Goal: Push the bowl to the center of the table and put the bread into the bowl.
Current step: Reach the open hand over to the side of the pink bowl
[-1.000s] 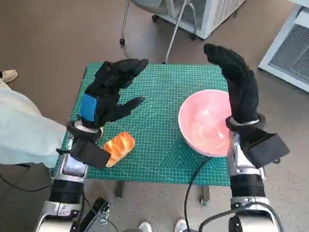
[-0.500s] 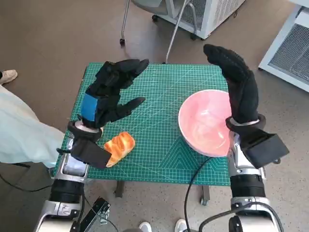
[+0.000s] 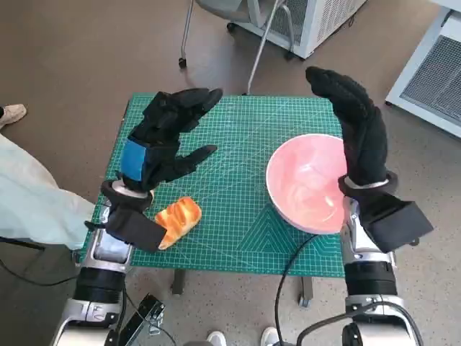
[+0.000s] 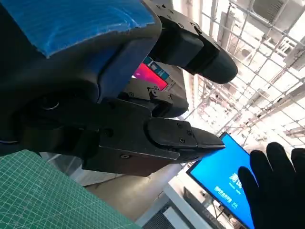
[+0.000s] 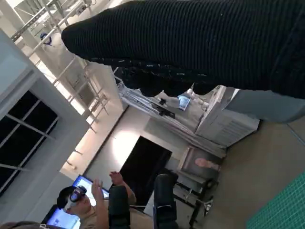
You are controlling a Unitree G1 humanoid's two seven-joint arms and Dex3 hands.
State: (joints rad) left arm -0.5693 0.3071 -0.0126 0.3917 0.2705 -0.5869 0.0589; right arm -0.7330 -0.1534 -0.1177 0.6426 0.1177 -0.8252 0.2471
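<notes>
The left hand hangs above the left half of the green mat, its fingers spread apart and pointing toward the far edge, holding nothing. The left wrist view shows those fingers apart and raised off the mat, with a blue screen in the room beyond. Just near-side of this hand, partly under the wrist, the bread lies on the mat near its left front corner, touched by neither hand.

The right hand is raised at the mat's right side, fingers extended and empty, standing over the far right rim of the bowl. In its own wrist view the glove is a dark band and its fingers hardly show. The pink bowl sits upright on the right part of the mat, well apart from the bread.

A person with raised hands shows in the right wrist view.
</notes>
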